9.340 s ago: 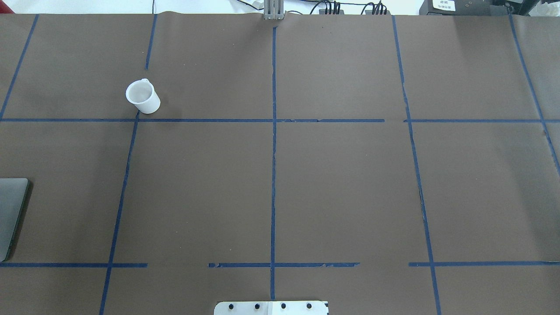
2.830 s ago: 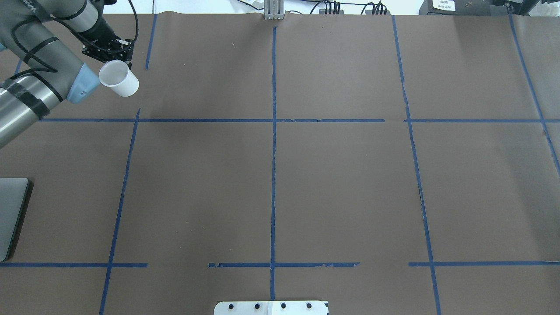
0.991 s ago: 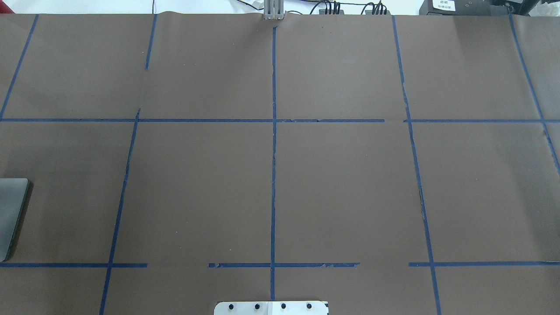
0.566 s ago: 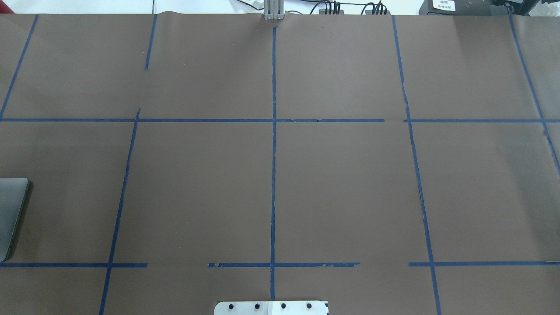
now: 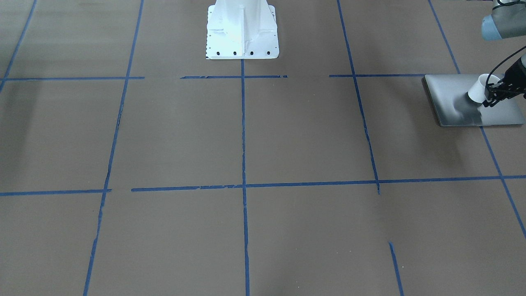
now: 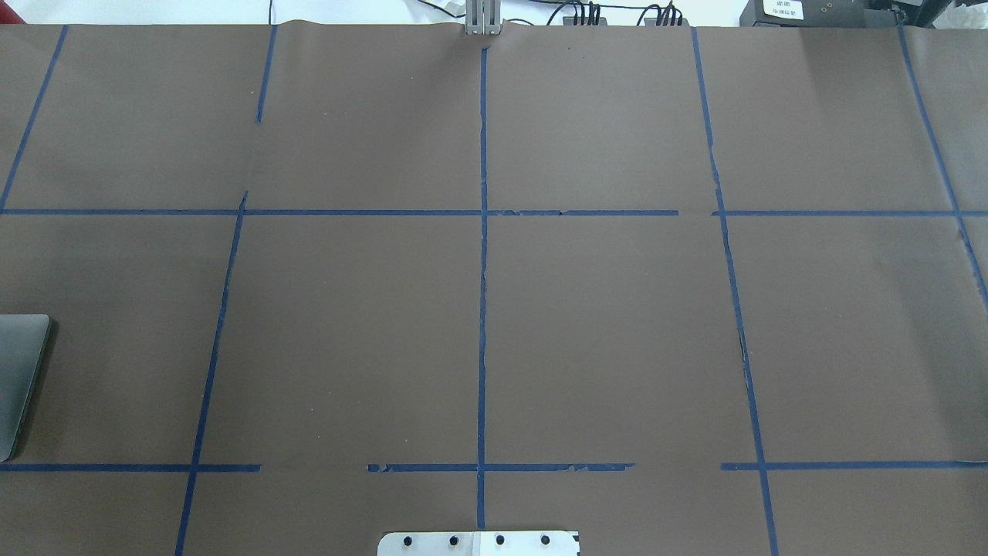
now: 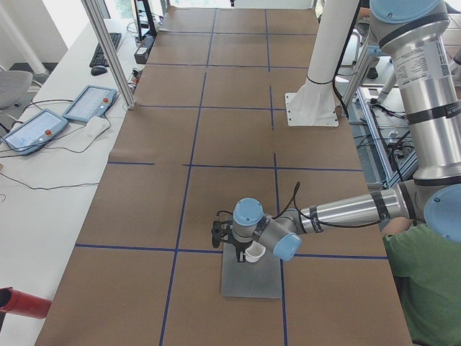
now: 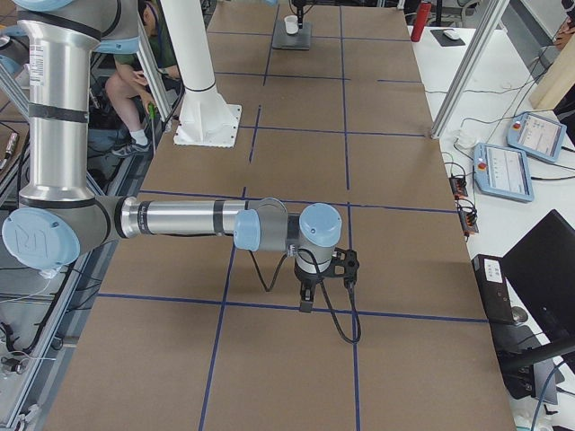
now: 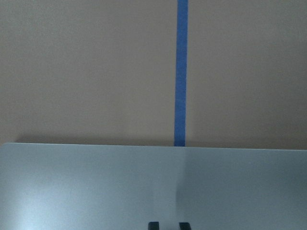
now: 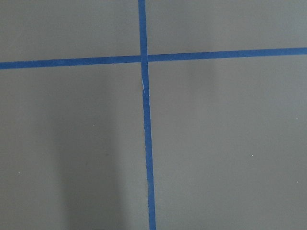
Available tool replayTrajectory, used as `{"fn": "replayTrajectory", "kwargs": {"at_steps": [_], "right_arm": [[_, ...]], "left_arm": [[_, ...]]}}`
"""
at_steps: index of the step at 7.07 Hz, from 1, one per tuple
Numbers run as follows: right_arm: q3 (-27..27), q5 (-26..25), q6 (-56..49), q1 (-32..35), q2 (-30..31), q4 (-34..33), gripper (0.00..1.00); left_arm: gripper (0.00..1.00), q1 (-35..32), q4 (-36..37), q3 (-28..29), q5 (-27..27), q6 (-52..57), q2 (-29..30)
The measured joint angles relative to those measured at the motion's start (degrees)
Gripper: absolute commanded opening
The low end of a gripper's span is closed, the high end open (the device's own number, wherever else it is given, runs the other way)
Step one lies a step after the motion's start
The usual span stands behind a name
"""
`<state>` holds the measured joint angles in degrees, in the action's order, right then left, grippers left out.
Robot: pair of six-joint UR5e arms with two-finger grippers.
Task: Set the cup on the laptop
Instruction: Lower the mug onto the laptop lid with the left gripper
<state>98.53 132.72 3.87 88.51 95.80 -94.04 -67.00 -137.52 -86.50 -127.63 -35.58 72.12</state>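
Observation:
The silver-grey laptop [image 5: 456, 94] lies flat at the table's left end; it also shows in the overhead view [image 6: 19, 371], the exterior left view [image 7: 252, 281] and the left wrist view [image 9: 96, 187]. The small white cup [image 5: 478, 90] is upright and held low over the lid; I cannot tell whether it touches. My left gripper [image 5: 490, 97] is shut on the cup [image 7: 253, 251]. In the left wrist view the cup is hidden and two dark fingertips [image 9: 153, 224] stand close together. My right gripper [image 8: 305, 301] hangs over bare table; I cannot tell whether it is open or shut.
The white robot pedestal [image 5: 241, 31] stands at the table's robot side. Blue tape lines [image 6: 482, 270] cross the brown table cover. A person in green [image 7: 425, 295] sits beside the table, close to the laptop end. Tablets [image 7: 86, 104] lie past the far edge.
The cup stood on the table, then my left arm lifted it and carried it out of the overhead view. Over the last second that view is unchanged.

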Motion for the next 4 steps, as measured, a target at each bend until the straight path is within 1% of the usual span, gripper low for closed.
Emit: {"fn": "replayTrajectory", "kwargs": {"at_steps": [4], "right_arm": [[0.0, 0.0, 0.0, 0.0, 0.0, 0.0, 1.00]], "left_arm": [[1.00, 0.0, -1.1, -0.1, -0.4, 0.1, 0.2]]}}
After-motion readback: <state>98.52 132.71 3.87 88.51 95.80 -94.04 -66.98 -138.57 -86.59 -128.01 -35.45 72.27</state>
